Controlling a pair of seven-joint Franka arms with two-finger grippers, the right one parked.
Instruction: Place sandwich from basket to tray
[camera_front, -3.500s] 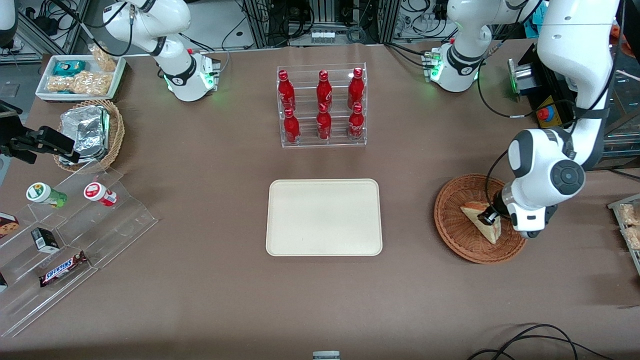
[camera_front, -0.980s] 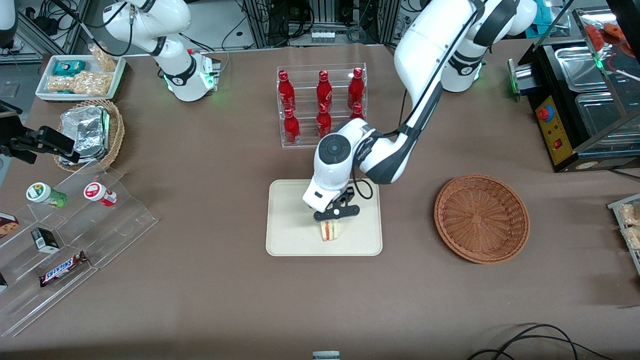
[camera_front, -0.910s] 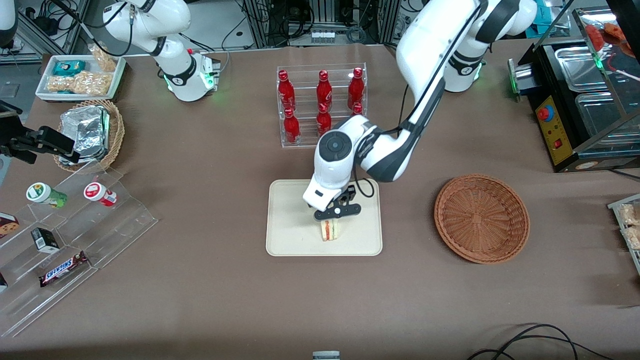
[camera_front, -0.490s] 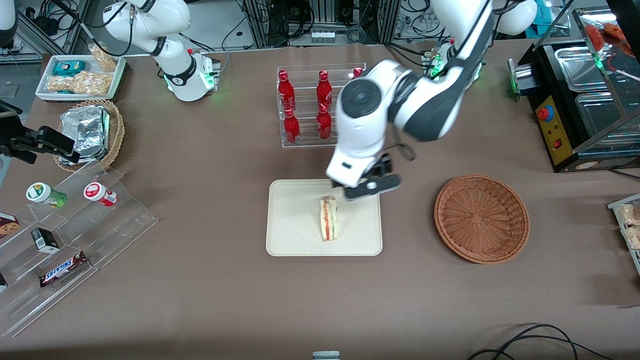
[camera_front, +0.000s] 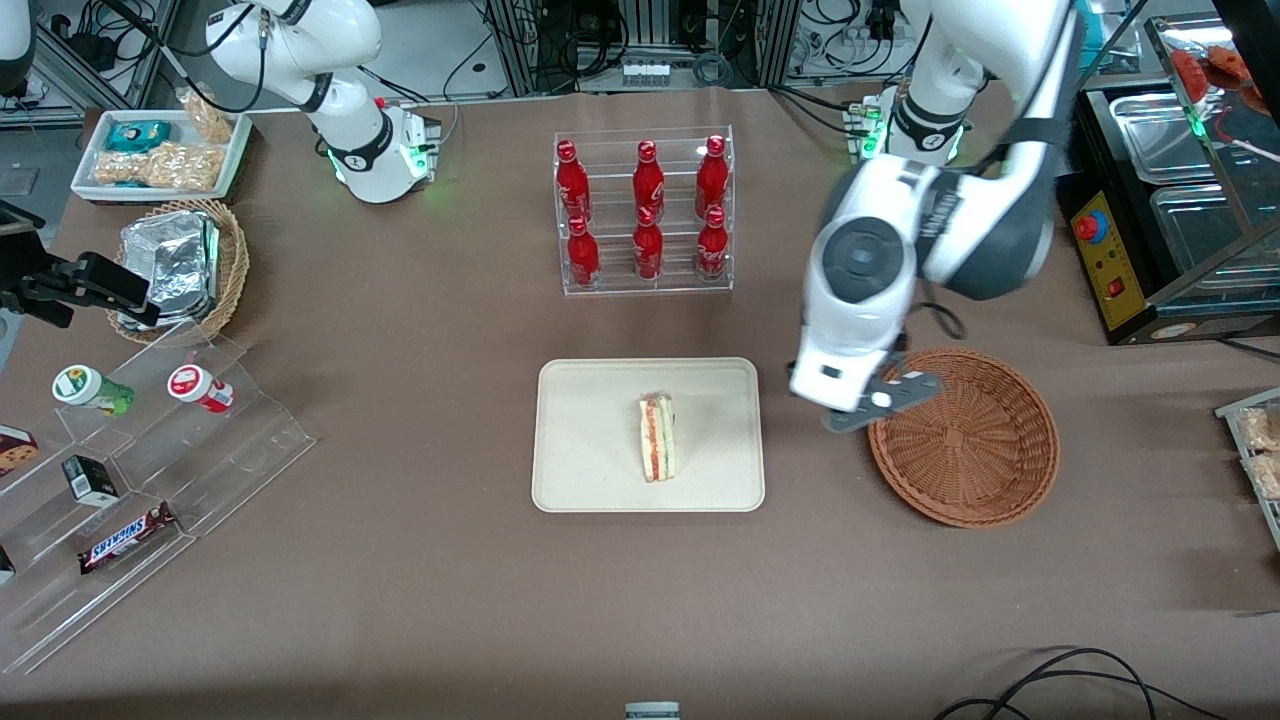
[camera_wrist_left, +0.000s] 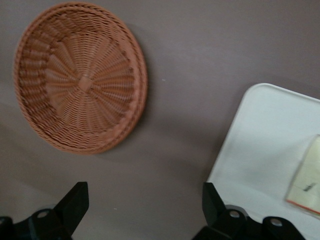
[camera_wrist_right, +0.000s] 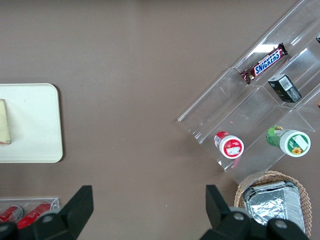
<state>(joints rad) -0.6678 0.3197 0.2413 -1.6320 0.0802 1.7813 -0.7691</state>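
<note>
The flat cream-beige rectangular tray (camera_front: 600, 440) carries the triangular white-bread sandwich (camera_front: 657, 437), striped along its edge with orange-red and green filling layers. The round reddish-brown woven wicker basket (camera_front: 975, 440) shows a radial weave spreading from its centre. The left arm's gripper (camera_front: 880, 400), above the strip between tray and basket, has black fingers (camera_wrist_left: 75, 202) spread wide apart under a white and dark grey arm. The surface (camera_front: 400, 580) is a plain matte brown. Six glossy red bottles (camera_front: 645, 210) with white lettering stand in a clear acrylic rack (camera_front: 645, 275). A lighter tan wicker basket (camera_front: 232, 262) holds crinkled silver foil packs (camera_front: 170, 262).
</note>
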